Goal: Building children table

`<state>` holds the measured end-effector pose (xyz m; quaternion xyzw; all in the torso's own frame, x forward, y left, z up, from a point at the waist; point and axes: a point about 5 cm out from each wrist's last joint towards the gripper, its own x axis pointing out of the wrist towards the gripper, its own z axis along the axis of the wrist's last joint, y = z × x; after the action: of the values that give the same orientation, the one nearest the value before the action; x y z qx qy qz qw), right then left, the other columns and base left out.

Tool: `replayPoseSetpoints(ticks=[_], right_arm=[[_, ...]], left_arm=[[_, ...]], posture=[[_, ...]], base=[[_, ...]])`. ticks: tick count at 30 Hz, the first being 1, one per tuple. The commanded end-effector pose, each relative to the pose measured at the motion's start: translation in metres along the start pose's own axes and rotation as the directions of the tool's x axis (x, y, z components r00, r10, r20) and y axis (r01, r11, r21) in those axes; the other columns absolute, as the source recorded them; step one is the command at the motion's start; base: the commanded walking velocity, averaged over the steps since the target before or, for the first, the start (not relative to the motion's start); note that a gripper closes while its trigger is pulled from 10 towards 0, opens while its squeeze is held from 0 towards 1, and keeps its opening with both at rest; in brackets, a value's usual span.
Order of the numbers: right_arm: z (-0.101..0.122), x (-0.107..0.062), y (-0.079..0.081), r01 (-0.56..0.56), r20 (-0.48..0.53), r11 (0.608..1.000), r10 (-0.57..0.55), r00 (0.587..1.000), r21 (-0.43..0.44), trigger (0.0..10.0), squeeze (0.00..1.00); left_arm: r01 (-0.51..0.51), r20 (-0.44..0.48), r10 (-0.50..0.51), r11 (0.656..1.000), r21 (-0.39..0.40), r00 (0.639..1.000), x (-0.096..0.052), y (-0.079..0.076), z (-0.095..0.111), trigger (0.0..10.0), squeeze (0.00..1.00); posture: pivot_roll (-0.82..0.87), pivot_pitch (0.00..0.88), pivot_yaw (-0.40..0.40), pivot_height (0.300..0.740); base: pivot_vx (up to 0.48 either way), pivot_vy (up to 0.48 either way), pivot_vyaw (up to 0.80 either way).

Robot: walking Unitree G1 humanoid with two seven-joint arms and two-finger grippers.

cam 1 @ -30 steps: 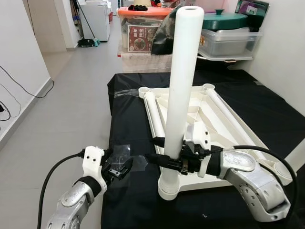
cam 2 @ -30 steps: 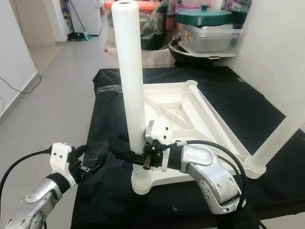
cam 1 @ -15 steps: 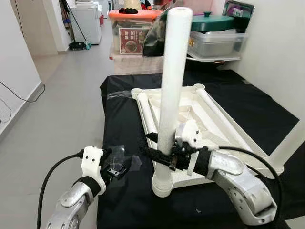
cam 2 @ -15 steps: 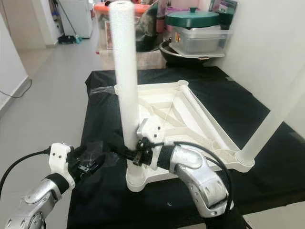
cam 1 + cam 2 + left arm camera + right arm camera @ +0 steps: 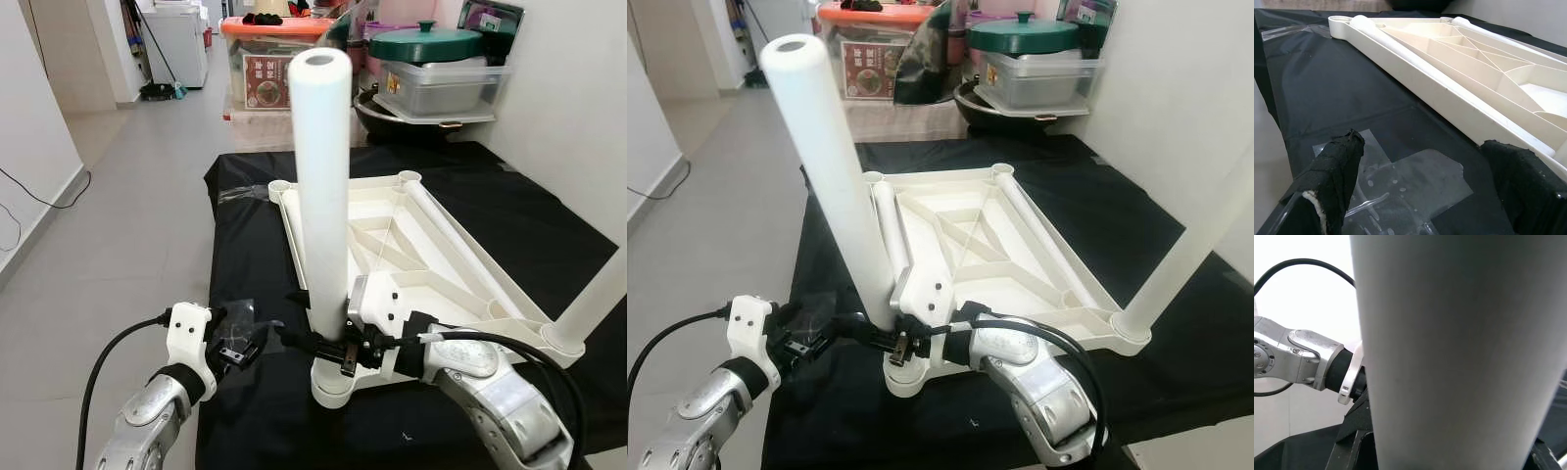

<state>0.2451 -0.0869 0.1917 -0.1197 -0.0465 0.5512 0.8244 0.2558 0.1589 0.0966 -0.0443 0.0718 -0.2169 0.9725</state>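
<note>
A white table top (image 5: 431, 245) lies upside down on a black-covered table. A white tube leg (image 5: 323, 196) stands in its near left corner socket (image 5: 331, 384), leaning a little. My right gripper (image 5: 315, 343) is shut on this leg low down, just above the socket; the leg (image 5: 1459, 352) is pressed close against the right wrist camera. A second leg (image 5: 1185, 245) stands in the near right corner. Two more legs (image 5: 890, 235) lie inside the top along its sides. My left gripper (image 5: 240, 343) rests open on clear tape (image 5: 1400, 181) left of the socket, fingers (image 5: 1332, 166) apart and holding nothing.
Plastic storage boxes (image 5: 284, 69) and a green-lidded pot (image 5: 436, 44) are stacked behind the table. A white wall (image 5: 578, 108) runs along the right. Grey floor (image 5: 118, 215) lies to the left, beyond the table's left edge (image 5: 211, 255).
The top of the held leg has swung to the left, from a slight right lean to near upright. The camera has shifted a little. My left gripper has stayed open in the same place.
</note>
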Motion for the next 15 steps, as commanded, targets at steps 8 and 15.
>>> replayPoseSetpoints(ticks=[8, 15], right_arm=[[-0.031, 0.005, -0.017, 0.219, -0.152, 0.966, -0.198, 0.968, 0.137, 0.0, 0.00], [-0.070, -0.006, -0.047, 0.675, -0.390, 0.722, -0.584, 0.712, 0.151, 0.0, 0.00]], left_arm=[[-0.018, -0.017, 0.018, 1.000, 0.012, 1.000, -0.001, 0.003, -0.004, 10.0, 0.00], [-0.030, -0.031, 0.031, 0.999, 0.023, 0.999, -0.001, 0.005, -0.006, 10.0, 0.00]], posture=[[-0.01, 0.000, -0.066, 0.740], [-0.01, 0.000, -0.068, 0.740]], base=[[0.000, 0.000, 0.00], [0.000, 0.000, 0.00]])
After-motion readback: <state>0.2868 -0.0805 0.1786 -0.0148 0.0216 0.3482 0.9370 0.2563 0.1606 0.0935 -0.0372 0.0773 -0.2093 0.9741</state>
